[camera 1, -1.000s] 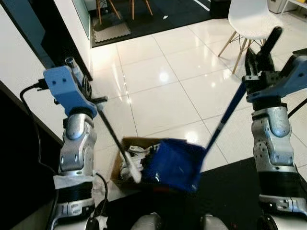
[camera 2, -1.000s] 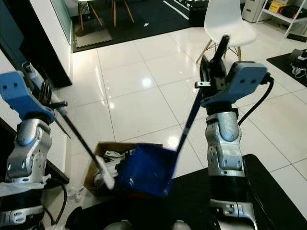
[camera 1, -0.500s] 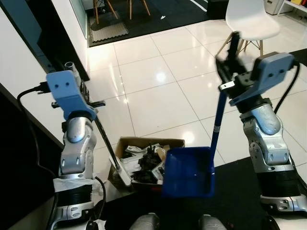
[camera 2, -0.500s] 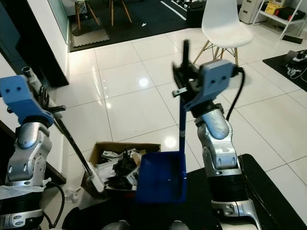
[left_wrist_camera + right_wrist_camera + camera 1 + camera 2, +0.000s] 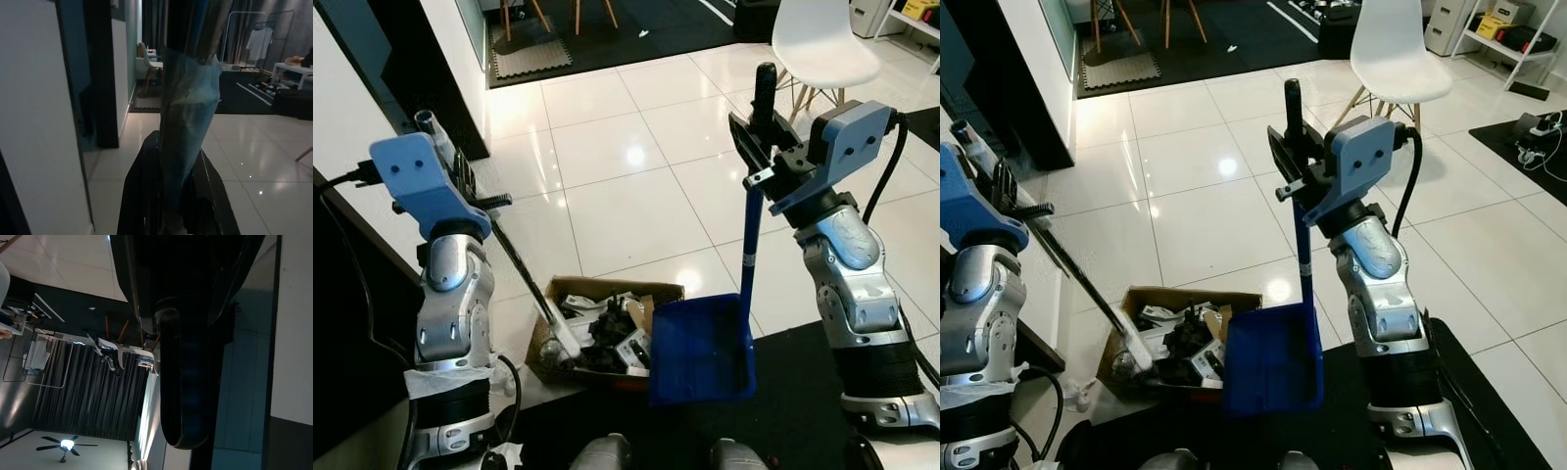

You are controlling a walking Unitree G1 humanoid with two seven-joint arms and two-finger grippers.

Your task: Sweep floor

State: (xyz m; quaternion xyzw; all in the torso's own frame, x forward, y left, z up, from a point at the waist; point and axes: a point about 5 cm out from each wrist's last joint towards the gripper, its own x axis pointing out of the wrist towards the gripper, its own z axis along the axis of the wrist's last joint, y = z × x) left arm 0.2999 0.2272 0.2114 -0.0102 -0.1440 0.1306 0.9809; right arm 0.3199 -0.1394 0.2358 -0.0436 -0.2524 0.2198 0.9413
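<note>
Nearest, the blue dustpan (image 5: 700, 351) hangs level over the edge of a black mat (image 5: 783, 411), just right of a cardboard box (image 5: 607, 328) full of rubbish on the white tiled floor (image 5: 626, 186). The brush (image 5: 524, 284) slants down into the box's left end, its pale tip among the scraps. The left gripper (image 5: 470, 181) is pinched on the brush's upper handle; the right gripper (image 5: 759, 147) is clamped on the dustpan's upright blue handle near its black top. Far right stands a white chair (image 5: 822, 44).
</note>
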